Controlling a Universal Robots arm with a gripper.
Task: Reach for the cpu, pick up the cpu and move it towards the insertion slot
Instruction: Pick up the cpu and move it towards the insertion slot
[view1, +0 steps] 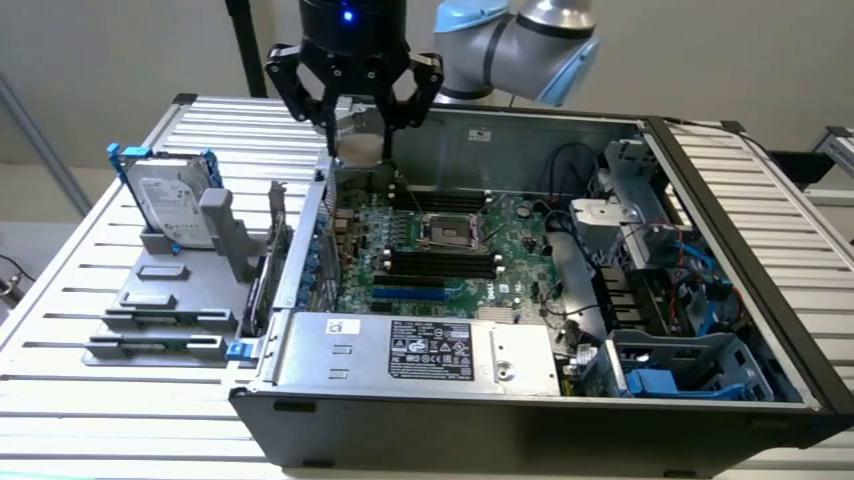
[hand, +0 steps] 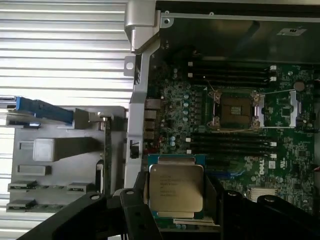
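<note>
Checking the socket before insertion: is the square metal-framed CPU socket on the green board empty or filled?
Empty: the square metal-framed CPU socket shows its bare dark centre.

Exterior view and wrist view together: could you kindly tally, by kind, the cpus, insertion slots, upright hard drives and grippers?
cpu: 1
insertion slot: 1
hard drive: 1
gripper: 1, closed on the cpu
Total: 4

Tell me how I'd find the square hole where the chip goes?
Look inside the open black computer case, at the green circuit board on its floor. Near the board's middle sits the insertion slot, a square shiny metal frame with a dark centre. The long black memory slots beside it are thin strips, not squares.
</note>
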